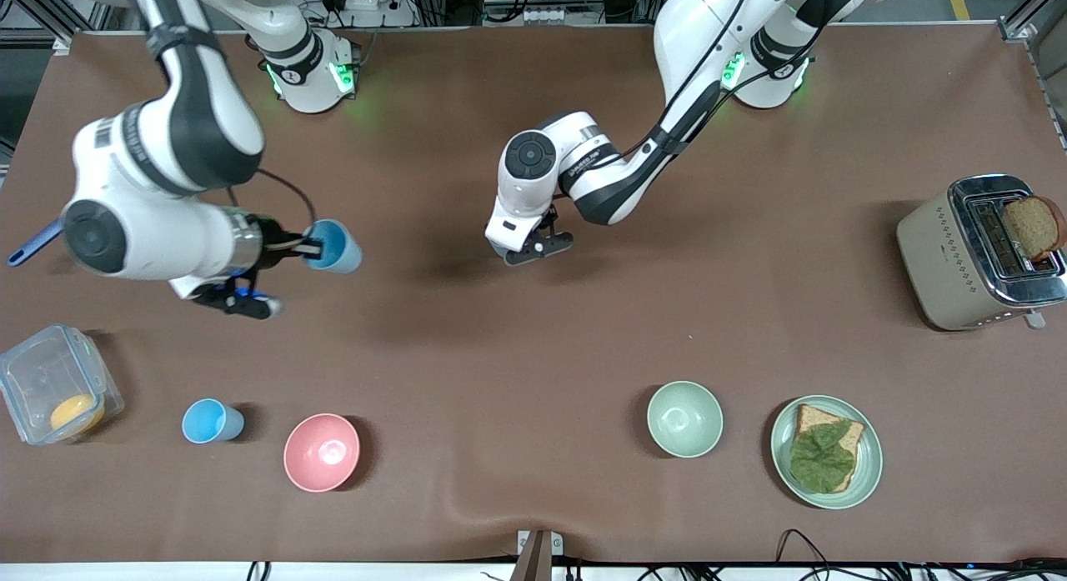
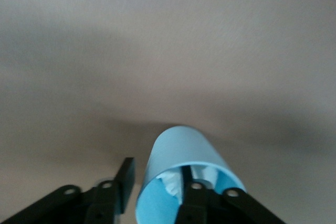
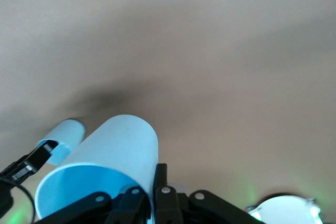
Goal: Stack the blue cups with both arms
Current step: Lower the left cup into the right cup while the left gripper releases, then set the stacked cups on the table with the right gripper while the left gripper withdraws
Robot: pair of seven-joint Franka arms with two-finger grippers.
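Observation:
My right gripper (image 1: 315, 248) is shut on the rim of the sky-blue cup (image 1: 338, 247) and holds it on its side above the table toward the right arm's end. In the right wrist view the cup (image 3: 110, 153) has its wall pinched between the fingers (image 3: 158, 178). My left gripper (image 1: 538, 246) hangs over the middle of the table. The front view hides its cup. The left wrist view shows the paler blue cup (image 2: 181, 156) with a white bit inside. One finger is inside it and one outside. That cup also shows in the right wrist view (image 3: 65, 134).
Another blue cup (image 1: 212, 420) stands beside a pink bowl (image 1: 322, 452) near the front camera. A green bowl (image 1: 684, 418), a plate with bread and lettuce (image 1: 867, 473), a toaster (image 1: 942, 256) and a clear lidded box (image 1: 33, 373) also stand on the brown table.

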